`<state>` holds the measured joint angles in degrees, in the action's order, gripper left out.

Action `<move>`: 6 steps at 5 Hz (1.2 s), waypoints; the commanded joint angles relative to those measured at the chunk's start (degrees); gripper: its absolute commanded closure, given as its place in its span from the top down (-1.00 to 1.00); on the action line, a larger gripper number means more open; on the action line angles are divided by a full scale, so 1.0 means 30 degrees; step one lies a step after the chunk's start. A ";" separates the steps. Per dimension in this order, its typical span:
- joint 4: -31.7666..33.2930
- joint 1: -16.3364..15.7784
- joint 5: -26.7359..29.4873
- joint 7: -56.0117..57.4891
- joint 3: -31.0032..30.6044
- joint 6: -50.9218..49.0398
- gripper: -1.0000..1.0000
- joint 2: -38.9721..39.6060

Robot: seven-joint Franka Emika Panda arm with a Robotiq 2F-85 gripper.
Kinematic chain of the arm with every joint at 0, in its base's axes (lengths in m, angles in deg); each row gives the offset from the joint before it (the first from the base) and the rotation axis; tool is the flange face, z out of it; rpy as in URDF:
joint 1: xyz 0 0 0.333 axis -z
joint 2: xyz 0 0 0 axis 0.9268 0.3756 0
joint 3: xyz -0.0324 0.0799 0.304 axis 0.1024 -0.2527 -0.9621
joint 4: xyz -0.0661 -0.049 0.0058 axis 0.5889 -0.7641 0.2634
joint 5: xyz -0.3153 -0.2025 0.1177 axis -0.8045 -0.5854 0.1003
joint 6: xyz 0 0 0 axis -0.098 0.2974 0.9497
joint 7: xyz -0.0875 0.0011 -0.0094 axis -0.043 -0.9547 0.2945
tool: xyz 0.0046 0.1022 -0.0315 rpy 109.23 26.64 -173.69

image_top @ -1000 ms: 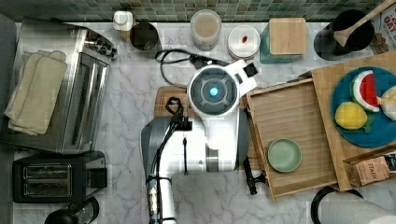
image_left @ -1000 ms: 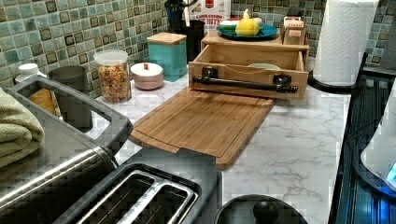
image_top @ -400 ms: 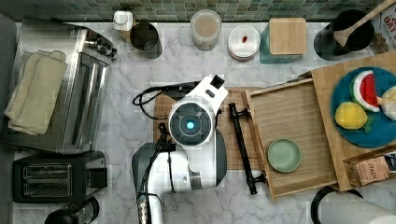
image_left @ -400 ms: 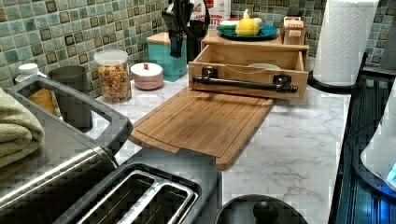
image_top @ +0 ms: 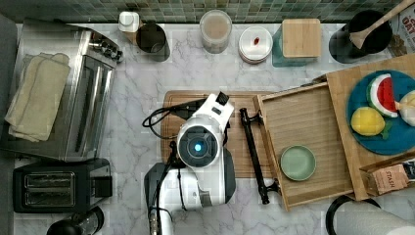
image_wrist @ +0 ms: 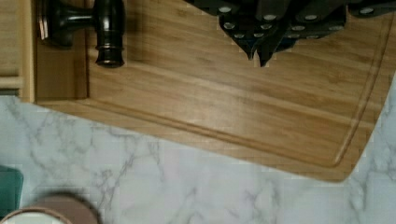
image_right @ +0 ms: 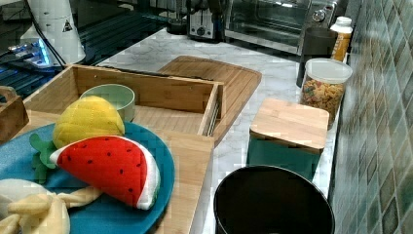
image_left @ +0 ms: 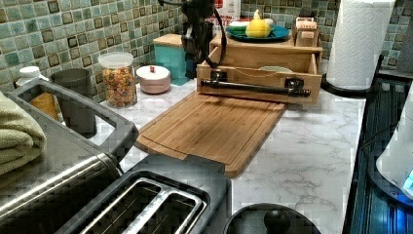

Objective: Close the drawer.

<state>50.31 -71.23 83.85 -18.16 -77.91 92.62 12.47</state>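
Drawer (image_top: 306, 142) pulled out, green bowl (image_top: 298, 163) inside — gripper (image_wrist: 258, 44) clenched empty above the cutting board (image_wrist: 243, 102)

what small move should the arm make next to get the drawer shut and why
Probably bring the gripper up against the black bar handle and start pushing. The drawer stands pulled out over the cutting board with a green bowl inside, and in the wrist view the fingertips, pressed together, hang over the board, apart from the handle's end.
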 commanded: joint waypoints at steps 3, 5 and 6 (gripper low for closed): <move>0.3869 0.1132 -0.2178 0.3204 0.2036 0.1774 -1.00 -0.1530; 0.2738 0.1345 -0.1575 0.6349 0.3836 0.1522 -1.00 -0.0610; 0.1887 0.1798 -0.0597 0.8302 0.4400 0.1298 -1.00 0.0326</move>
<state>61.95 -68.96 78.19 1.39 -67.55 97.63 11.92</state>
